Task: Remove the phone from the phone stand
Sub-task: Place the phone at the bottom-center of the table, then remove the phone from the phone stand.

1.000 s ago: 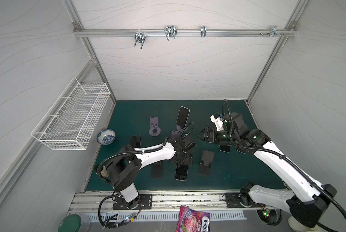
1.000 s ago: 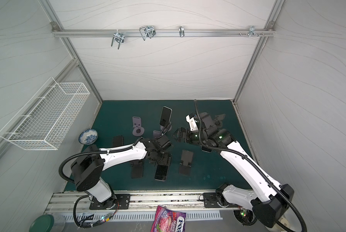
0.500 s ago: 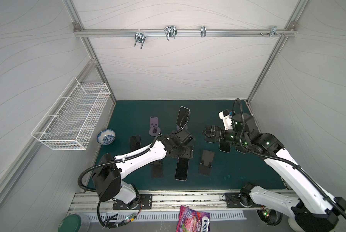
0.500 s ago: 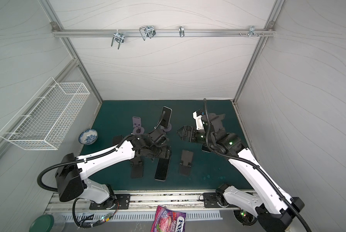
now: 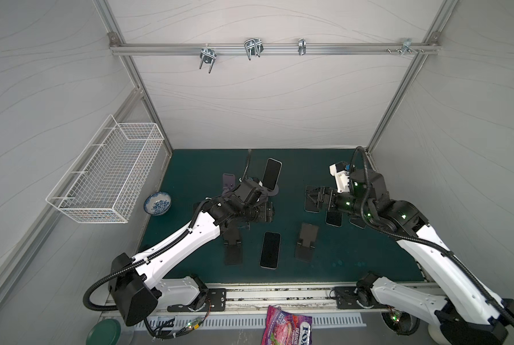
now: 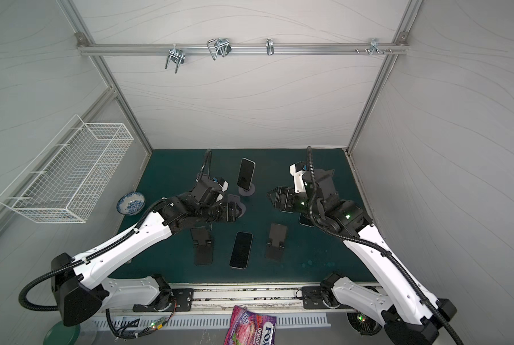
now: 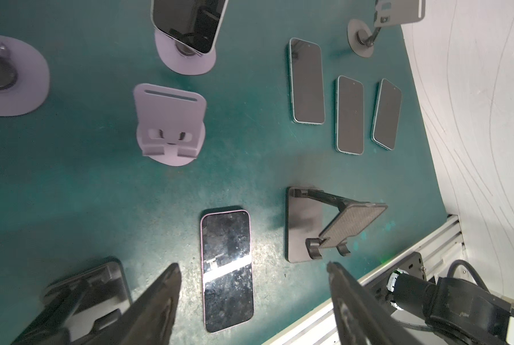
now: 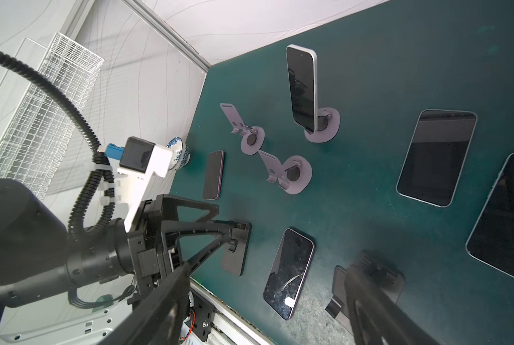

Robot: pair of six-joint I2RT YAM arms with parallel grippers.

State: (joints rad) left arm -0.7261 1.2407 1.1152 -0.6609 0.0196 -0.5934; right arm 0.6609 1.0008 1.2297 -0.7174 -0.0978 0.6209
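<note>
Dark-screened phone with a silver edge (image 5: 272,178) is at upper centre in both top views, near the back of the dark green table (image 5: 190,167). It stands upright and leans back on a lilac round-based phone stand (image 8: 327,131). Its lower end is at the stand's foot and the backrest carries the tilt. Not yet removed.

Left end effector (image 5: 269,212) is at centre frame, just below and left of the stand and not touching the phone. In the left wrist view its fingers (image 7: 160,298) are spread with nothing between them. A pink-edged phone (image 7: 227,277) lies flat on the table beneath.

Right end effector (image 5: 309,198) is right of centre, well apart from the stand. Its jaws are parted and empty.

Judgement: approach stage, with the left arm the nearer candidate. The phone leans rather than being clamped, so lifting it up and off the rest should free it.

Risk: the stand looks light and may tip or drag along with the phone. The other arm could steady its base.
</note>
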